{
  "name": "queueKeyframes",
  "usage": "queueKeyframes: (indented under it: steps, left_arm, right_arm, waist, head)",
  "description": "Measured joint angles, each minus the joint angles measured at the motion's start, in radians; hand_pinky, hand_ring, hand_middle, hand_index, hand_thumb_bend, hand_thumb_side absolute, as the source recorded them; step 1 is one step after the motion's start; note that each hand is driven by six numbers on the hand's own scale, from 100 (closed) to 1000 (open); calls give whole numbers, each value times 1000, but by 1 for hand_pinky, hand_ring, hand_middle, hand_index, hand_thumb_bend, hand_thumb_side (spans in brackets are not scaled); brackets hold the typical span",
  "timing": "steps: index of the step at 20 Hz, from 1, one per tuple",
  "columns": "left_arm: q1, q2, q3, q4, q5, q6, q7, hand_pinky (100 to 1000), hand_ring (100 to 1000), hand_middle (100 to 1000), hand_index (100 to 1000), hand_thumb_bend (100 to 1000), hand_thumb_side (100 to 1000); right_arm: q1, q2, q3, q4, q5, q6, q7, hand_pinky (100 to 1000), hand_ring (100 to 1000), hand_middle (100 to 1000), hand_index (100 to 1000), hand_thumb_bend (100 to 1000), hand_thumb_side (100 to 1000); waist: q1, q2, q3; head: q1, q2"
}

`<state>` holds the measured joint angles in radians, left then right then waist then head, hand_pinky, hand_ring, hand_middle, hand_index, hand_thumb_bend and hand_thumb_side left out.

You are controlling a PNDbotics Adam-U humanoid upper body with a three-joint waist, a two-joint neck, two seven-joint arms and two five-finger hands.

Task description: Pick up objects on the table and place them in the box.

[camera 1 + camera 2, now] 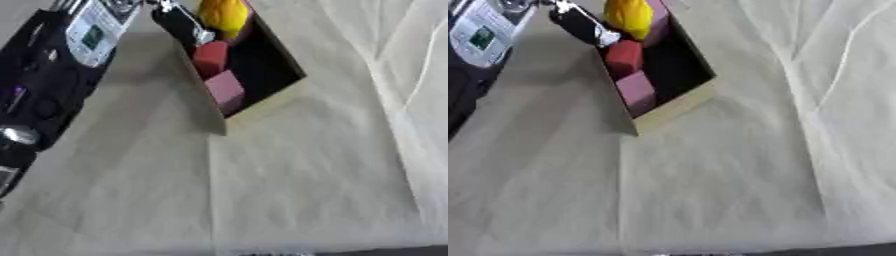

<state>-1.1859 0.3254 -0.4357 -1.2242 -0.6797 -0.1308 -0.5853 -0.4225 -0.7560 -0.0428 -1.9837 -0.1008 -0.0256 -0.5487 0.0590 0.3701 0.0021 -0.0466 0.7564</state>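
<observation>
It looks like a robot test lab: a counter [297, 190] draped in creased pale cloth, the robot's black arm [35, 90] alongside.

- A creased cream cloth [737, 165] covers the table.
- A dark strip [394, 251] runs along the cloth's near edge.
- Soft, even light falls on the cloth.

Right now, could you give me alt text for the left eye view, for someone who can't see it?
An open box near the top of a cloth-covered table holds a red block and a pink block; the robot's left hand holds a yellow object above it. The robot's black left arm crosses the upper left.
</observation>
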Motion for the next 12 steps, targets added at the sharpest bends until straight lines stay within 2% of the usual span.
queueKeyframes:
  steps: [1, 2, 3, 5, 6, 7, 8, 10, 12]
  left_arm:
    - [4, 0, 0, 3, -2, -2, -2, 733, 683, 633, 664, 235, 209]
    - [7, 0, 0, 6, -4, -3, -2, 745, 706, 665, 711, 309, 278]
    - [8, 0, -1, 10, -6, -4, -1, 770, 749, 736, 831, 392, 391]
    - [11, -1, -3, 19, -9, -9, 2, 809, 799, 791, 896, 462, 496]
    - [13, -1, -5, 23, -12, -13, 2, 860, 864, 851, 948, 510, 566]
    - [14, -1, -5, 26, -16, -18, 1, 871, 883, 865, 960, 519, 586]
    - [15, -1, -5, 28, -19, -22, -1, 883, 919, 879, 978, 541, 645]
    - [15, -1, -5, 29, -27, -29, -3, 874, 913, 872, 980, 579, 709]
    - [15, -1, -3, 28, -33, -32, 1, 869, 907, 865, 976, 570, 714]
  right_arm:
    - [0, 0, 0, 0, -1, 1, 0, 874, 726, 759, 846, 100, 783]
    - [0, 0, 0, 0, -1, 2, 1, 874, 726, 759, 846, 100, 784]
    - [0, 0, 1, 0, -2, 3, 2, 874, 725, 759, 845, 100, 784]
    - [0, 1, 1, 0, -2, 6, 5, 874, 725, 758, 845, 100, 783]
    - [0, 2, 2, 0, -2, 7, 6, 874, 724, 758, 845, 100, 784]
    - [1, 2, 4, 0, -3, 8, 7, 874, 724, 758, 845, 100, 785]
    - [1, 3, 6, 0, -3, 9, 8, 874, 723, 757, 845, 100, 786]
    - [2, 3, 6, 0, -3, 10, 10, 874, 723, 757, 844, 100, 786]
    - [8, 3, 7, 0, -3, 11, 11, 875, 722, 757, 844, 100, 786]
  waist:
    - [0, 0, 0]
    - [0, 0, 0]
    - [0, 0, 0]
    - [0, 0, 1]
    - [0, 0, 2]
    - [0, 0, 3]
    - [0, 0, 5]
    - [0, 0, 5]
    - [0, 0, 7]
  head:
    - [0, 0]
    - [-1, 0]
    - [-1, 0]
    - [-1, 0]
    - [-1, 0]
    - [-1, 0]
    - [-1, 0]
    - [-2, 1]
    - [-4, 1]
